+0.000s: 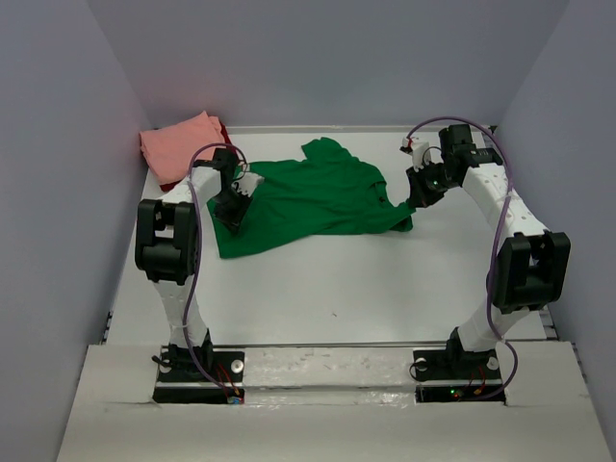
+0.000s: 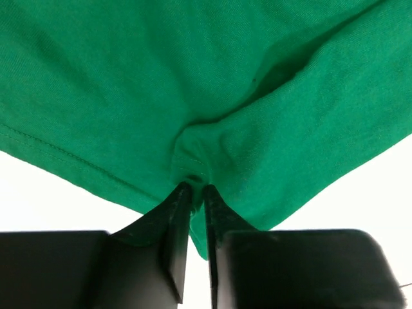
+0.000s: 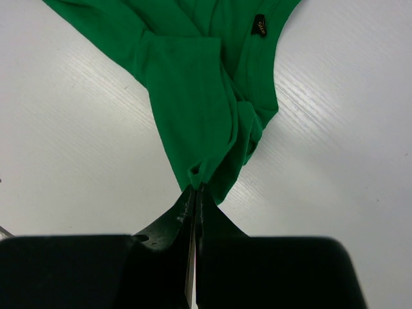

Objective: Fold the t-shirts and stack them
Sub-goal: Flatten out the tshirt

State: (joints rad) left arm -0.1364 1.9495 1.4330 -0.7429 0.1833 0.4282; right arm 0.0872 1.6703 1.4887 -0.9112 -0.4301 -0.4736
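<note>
- The left gripper [image 2: 195, 188] is pinching a hem fold of the green t-shirt [image 1: 308, 197].
- The right gripper [image 3: 196, 188] is pinching its bunched right end, jaws pressed together.
- The shirt is lying spread mid-table [image 1: 337, 289].
- The pink t-shirt [image 1: 178, 144] is sitting on the dark red t-shirt [image 1: 222, 128], far left corner.

Lab test booth: bare grey walls [image 1: 58, 144] enclosing white table [image 1: 337, 289]

Green t-shirt [image 1: 308, 197] lies spread and rumpled in the middle; salmon pink t-shirt [image 1: 181, 144] sits folded on dark red t-shirt [image 1: 169, 182], far left.
</note>
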